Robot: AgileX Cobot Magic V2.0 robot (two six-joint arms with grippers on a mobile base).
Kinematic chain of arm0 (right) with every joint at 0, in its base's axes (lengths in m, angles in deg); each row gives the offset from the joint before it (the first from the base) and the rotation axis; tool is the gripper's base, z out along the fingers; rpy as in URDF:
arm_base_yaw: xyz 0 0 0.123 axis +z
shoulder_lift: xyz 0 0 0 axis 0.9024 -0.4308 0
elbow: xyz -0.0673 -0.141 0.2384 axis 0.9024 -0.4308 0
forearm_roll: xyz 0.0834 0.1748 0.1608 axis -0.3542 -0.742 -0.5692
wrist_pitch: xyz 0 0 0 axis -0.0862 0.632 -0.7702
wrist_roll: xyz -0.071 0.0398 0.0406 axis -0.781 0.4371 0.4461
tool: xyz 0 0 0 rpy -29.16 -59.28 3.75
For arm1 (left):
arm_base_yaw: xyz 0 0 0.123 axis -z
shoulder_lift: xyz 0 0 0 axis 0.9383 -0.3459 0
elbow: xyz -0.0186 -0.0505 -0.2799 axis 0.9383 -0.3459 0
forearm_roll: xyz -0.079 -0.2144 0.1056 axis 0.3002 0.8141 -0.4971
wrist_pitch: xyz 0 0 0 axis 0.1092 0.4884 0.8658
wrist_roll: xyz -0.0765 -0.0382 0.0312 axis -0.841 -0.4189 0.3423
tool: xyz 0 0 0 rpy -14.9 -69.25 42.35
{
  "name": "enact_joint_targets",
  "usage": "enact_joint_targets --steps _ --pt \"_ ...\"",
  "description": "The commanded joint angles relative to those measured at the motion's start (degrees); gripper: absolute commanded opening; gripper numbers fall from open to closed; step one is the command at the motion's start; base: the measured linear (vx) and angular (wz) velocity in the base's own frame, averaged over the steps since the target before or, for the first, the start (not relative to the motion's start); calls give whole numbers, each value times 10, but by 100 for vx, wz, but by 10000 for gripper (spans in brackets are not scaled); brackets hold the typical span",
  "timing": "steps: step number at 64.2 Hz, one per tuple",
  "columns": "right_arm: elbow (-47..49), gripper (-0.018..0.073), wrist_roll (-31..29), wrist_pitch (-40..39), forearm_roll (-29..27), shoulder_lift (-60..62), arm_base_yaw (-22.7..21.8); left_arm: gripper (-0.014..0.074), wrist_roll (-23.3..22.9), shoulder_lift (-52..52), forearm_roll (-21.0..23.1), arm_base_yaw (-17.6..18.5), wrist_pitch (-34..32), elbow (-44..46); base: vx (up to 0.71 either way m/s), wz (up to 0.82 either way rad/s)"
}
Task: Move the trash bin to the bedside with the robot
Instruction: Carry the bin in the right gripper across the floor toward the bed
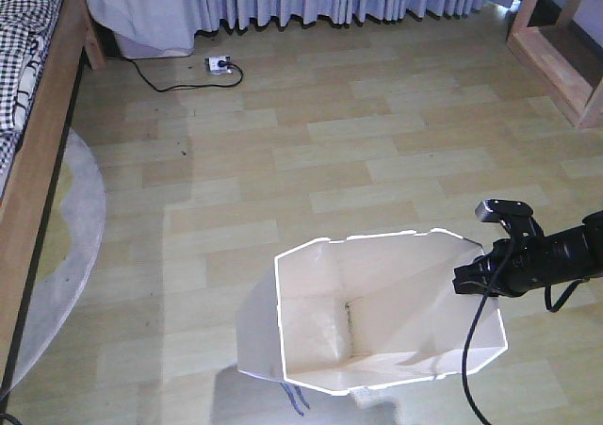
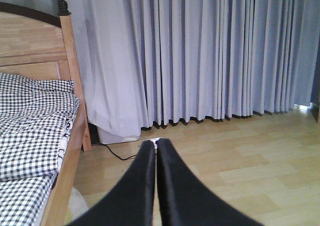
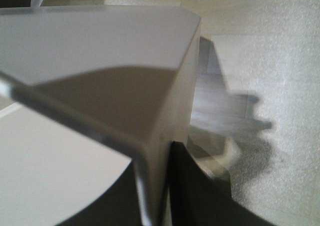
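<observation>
Right pincer (image 1: 466,276) clamped on trash bin (image 1: 396,302) rim, lower right, probably to carry toward bed (image 1: 38,152); left pincer (image 2: 156,151) closed, empty.

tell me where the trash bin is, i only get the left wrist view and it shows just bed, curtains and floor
Observer: In the front view the trash bin hangs above the wood floor well to the right of the bed, with open floor between them.
Operator: is the right gripper on it
Observer: Yes. The right wrist view shows the right gripper closed on the bin's thin wall at the rim, one finger inside and one outside.
Operator: anything in the way toward the bed
Observer: A pale rug lies on the floor against the bed's side. I see nothing else between bin and bed.
</observation>
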Motion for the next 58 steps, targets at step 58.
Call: enact_joint_targets --steps 58 --pt "7 -3 8 126 -45 39 0 -6 -8 4 5 4 -42 -7 26 10"
